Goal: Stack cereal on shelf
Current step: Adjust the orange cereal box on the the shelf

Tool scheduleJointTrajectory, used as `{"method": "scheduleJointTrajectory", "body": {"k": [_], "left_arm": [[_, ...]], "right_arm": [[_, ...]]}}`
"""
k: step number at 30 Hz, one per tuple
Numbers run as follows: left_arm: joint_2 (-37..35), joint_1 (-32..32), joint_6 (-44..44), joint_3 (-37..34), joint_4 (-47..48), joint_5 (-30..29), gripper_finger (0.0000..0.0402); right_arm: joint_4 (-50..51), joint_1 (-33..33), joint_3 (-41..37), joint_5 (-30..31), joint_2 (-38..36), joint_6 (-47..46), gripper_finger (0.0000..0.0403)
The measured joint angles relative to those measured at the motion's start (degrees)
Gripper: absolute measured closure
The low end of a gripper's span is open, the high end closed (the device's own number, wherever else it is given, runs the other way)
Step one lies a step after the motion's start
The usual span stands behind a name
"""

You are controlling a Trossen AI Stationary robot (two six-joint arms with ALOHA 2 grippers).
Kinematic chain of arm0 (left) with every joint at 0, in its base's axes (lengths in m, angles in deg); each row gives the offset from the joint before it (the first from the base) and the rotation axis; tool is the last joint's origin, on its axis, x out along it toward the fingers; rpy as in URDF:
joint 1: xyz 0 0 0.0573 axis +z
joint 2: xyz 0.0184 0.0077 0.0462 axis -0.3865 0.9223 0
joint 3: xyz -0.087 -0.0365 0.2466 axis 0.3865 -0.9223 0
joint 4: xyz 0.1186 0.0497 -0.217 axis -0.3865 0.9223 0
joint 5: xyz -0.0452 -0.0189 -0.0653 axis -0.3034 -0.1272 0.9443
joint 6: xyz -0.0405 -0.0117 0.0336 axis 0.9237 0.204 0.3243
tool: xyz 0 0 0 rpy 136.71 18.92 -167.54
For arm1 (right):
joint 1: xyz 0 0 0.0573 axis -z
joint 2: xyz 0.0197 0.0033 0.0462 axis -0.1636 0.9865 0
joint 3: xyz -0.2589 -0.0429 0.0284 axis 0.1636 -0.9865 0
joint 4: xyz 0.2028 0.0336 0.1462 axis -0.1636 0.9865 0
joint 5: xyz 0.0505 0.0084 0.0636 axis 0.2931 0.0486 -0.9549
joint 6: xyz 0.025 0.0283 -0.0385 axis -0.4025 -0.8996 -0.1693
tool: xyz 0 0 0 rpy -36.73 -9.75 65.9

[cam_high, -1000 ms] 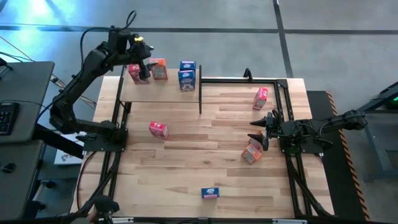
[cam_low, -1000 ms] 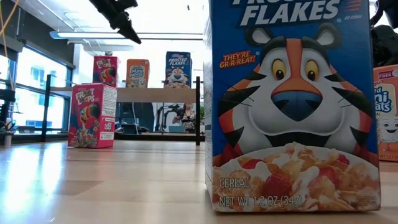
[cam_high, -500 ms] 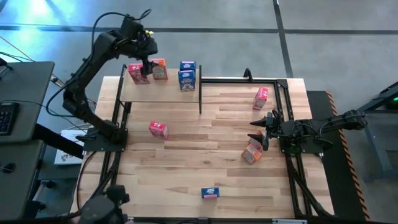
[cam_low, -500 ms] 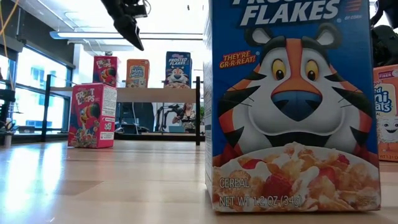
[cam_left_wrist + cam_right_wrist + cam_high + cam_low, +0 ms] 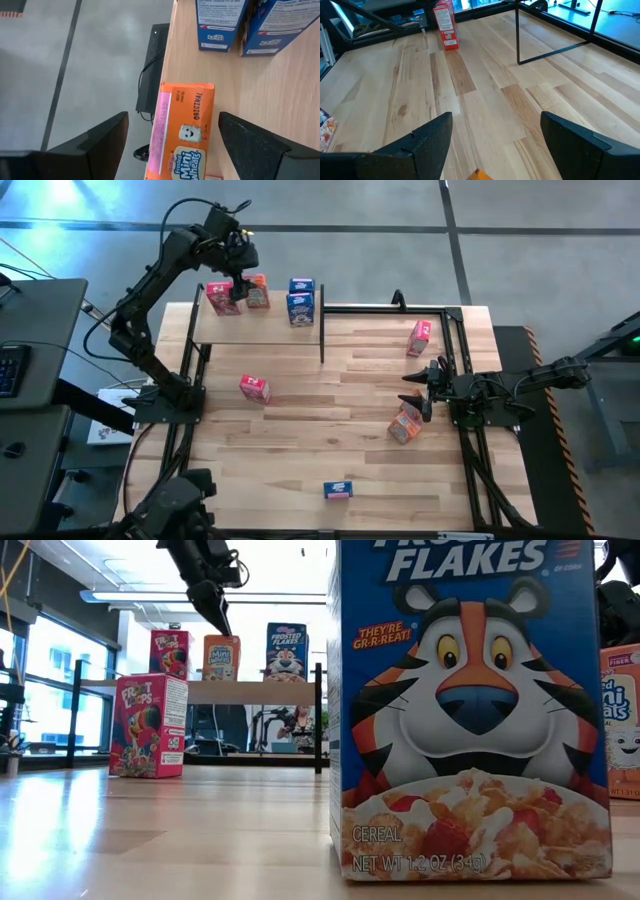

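Left gripper (image 5: 170,135) spread above the orange box (image 5: 258,290) on the shelf (image 5: 255,330)

The left gripper hangs over the shelf's far edge with its fingers wide apart, straddling the orange box without touching it, a pink box (image 5: 221,297) just beside and two blue boxes (image 5: 300,300) near the shelf's right end. Down on the table (image 5: 340,440), one pink box (image 5: 254,387) stands near the left edge, another (image 5: 419,336) near the far right corner, an orange one (image 5: 404,424) by the right edge and a blue one (image 5: 338,490) at the near edge. The right gripper (image 5: 412,391) waits at the right edge, fingers parted, holding nothing. These boxes look light, stiff and smooth-sided, easy to tip or crush; I'd pinch gently across the narrow sides, near the top.
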Motion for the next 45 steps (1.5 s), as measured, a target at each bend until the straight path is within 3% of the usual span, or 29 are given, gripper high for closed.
{"method": "scheduleJointTrajectory", "body": {"k": [10, 35, 45], "left_arm": [[1.98, 0.0, 0.03, 0.02, 1.43, -0.02, 0.0107], [1.94, 0.0, 0.51, 0.02, 1.63, -0.15, 0.0234], [1.94, -1.21, 0.56, 0.02, 1.47, 0.07, 0.0252]], "right_arm": [[0.01, 0.01, 0.0, -0.04, -0.01, 0.0, 0.0107], [0.01, -0.01, 0.0, -0.25, 0.0, 0.01, 0.0107], [0.02, -0.01, 0.0, -0.23, 0.01, 0.0, 0.0107]]}}
